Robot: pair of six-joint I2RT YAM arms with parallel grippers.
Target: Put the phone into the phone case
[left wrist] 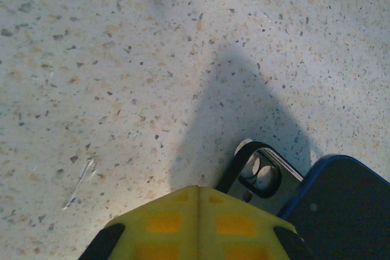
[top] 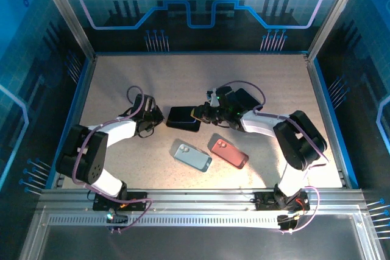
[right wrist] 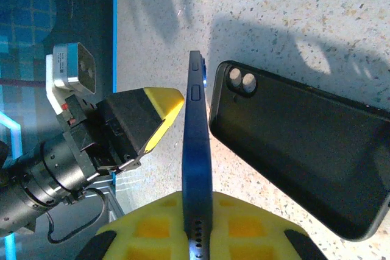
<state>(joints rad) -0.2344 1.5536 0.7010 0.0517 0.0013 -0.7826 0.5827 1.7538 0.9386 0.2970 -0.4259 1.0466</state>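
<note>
With the right end effector [right wrist: 196, 214] clamped on the blue phone [right wrist: 196, 132], held tilted just above the black phone case [right wrist: 298, 156] lying flat on the surface [right wrist: 304, 28], lower the phone's long side into the case lip first. Brace the case's camera end with the left end effector [left wrist: 198, 208], closed up and close by, then roll flat, matching lenses to the cutout [right wrist: 239, 79].

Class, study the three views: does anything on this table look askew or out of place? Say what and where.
The blue phone hangs tilted in the air, pinched in the right gripper, instead of lying flat. The black case lies flat beneath it, so the phone is not yet seated.
</note>
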